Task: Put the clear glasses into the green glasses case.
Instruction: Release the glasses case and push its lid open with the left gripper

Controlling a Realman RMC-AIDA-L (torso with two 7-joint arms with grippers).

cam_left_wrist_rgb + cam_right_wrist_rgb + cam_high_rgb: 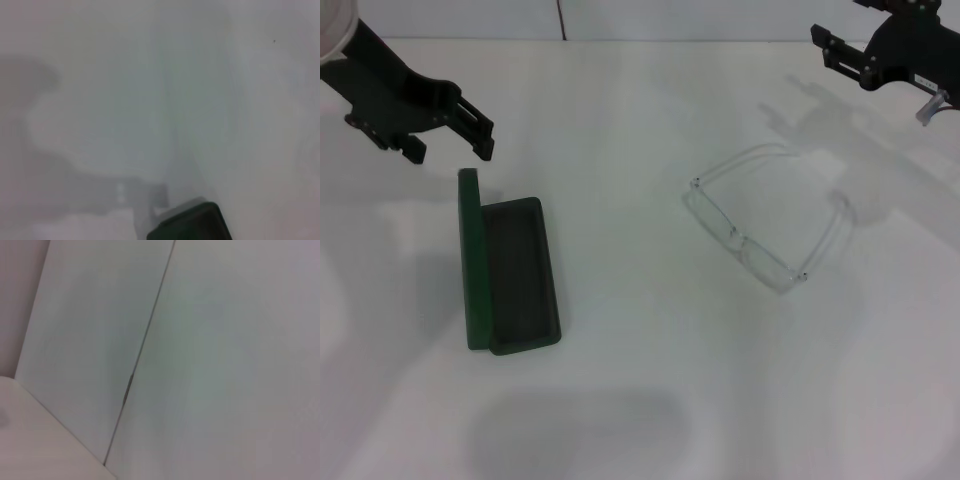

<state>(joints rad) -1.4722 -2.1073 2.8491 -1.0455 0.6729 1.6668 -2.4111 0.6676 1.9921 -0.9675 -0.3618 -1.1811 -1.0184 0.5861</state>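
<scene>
White desk (pixel 640 400), seen from above. The glasses (pixel 765 225) lie right of centre w/ arms unfolded. The front bar w/ both lenses runs diagonally, from upper left toward lower right, on the side nearer the robot. The arms point away, up & right, toward the right hand.

The case (pixel 510 268) lies open on the left, well apart from the glasses. Its long axis runs roughly near-to-far, slightly tilted. The lid stands up along its left edge; the dark lining faces up.

Left hand (pixel 480 125) hovers just beyond the case's far end, fingers wide apart, holding nothing. Right hand (pixel 830 48) hangs at the far right corner, beyond the glasses; its fingers are partly apart.

Probably light, thin & slippery plastic; arms likely flex, lenses scratch. Best hold seems the bridge or front bar, pinched gently. Arms probably need folding to fit the case.
</scene>
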